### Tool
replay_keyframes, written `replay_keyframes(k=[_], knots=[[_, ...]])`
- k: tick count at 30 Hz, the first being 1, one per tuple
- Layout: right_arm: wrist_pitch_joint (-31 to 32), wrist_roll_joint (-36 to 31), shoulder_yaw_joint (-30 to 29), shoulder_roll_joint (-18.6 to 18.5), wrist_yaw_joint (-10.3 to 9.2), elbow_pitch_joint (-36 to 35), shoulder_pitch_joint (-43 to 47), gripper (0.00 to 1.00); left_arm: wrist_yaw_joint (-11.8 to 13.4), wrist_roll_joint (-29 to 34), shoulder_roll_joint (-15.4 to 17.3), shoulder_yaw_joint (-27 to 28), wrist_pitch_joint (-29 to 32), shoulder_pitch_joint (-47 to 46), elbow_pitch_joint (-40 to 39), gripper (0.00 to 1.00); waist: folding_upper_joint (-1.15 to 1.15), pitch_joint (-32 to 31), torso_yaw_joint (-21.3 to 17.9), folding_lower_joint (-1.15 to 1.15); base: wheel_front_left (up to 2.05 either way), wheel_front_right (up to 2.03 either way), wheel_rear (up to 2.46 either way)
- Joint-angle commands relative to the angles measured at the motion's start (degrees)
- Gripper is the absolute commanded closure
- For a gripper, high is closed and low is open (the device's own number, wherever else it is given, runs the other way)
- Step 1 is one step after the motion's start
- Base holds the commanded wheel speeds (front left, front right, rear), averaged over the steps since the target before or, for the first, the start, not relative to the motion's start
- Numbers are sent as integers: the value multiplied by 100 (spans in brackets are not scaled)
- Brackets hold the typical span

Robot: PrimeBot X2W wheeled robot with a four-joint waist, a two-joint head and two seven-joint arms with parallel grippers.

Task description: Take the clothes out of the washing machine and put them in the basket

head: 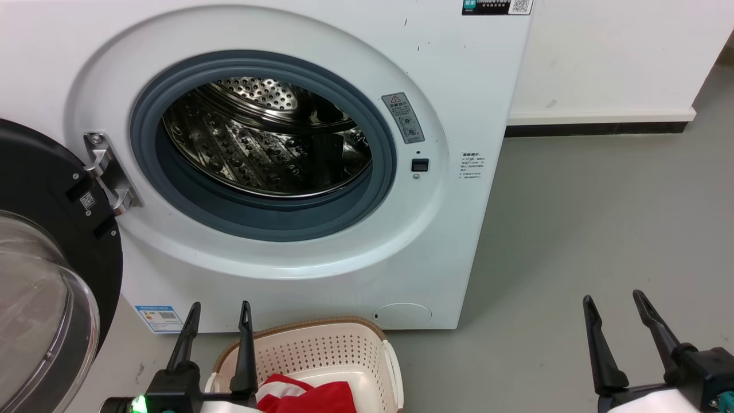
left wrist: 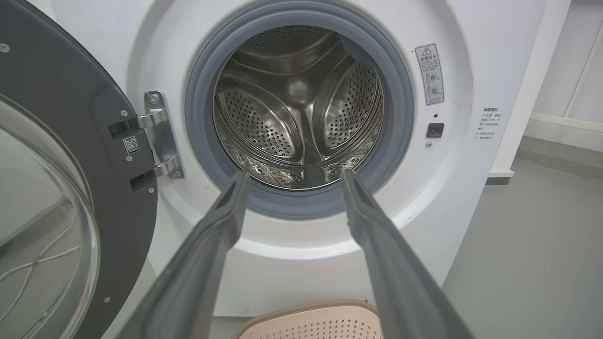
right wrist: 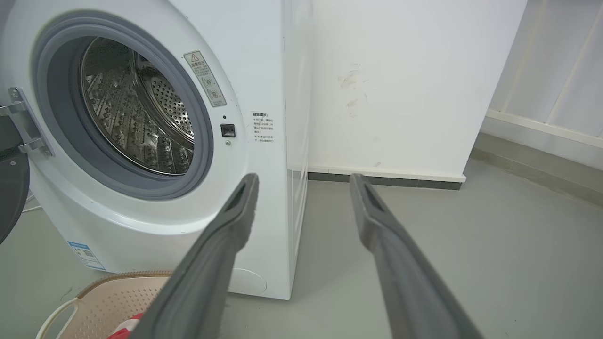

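The white washing machine (head: 287,269) stands with its black-framed glass door (head: 40,287) swung open to the left. Its steel drum (head: 269,137) shows bare metal, also in the left wrist view (left wrist: 301,103) and right wrist view (right wrist: 136,113). The cream basket (head: 332,350) sits on the floor before the machine, holding red and white clothes (head: 309,396). My left gripper (head: 221,310) hovers open over the basket's left rim, fingers apart and holding nothing. My right gripper (head: 613,301) is open above bare floor to the right, well away from the basket.
Grey floor (head: 573,229) stretches right of the machine to a white wall with a dark skirting (head: 602,129). The open door (left wrist: 61,188) takes up the space at the left. The basket's rim (right wrist: 94,296) shows at the lower left of the right wrist view.
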Motion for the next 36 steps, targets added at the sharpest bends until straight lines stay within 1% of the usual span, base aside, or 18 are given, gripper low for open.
replay_keyframes(k=[1, 24, 25, 28, 36], knots=[[15, -5, -5, 1, -2, -32, 87, 0, 33, -48, -16, -4, 21, 34, 17, 0, 0, -17, 3, 1, 0, 0, 0], [50, 88, 13, 1, -2, -9, 118, 0, 96, -134, 76, -52, 66, -85, 240, 0, 0, -86, -53, 1, 0, 0, 0], [60, 65, 13, 0, 0, -7, 65, 100, 94, -137, 54, -57, 57, -40, 236, 100, 0, -87, -54, 1, 0, 0, 0], [76, 71, 26, 4, 0, 140, 81, 100, 93, -157, 37, -69, 58, 23, 388, 100, 0, -87, -55, 1, 0, 0, 0], [74, 1121, 61, -61, 0, 373, -90, 100, -39, -1110, 17, 60, 281, -139, 510, 100, 0, -68, -52, 1, 0, 0, 0]])
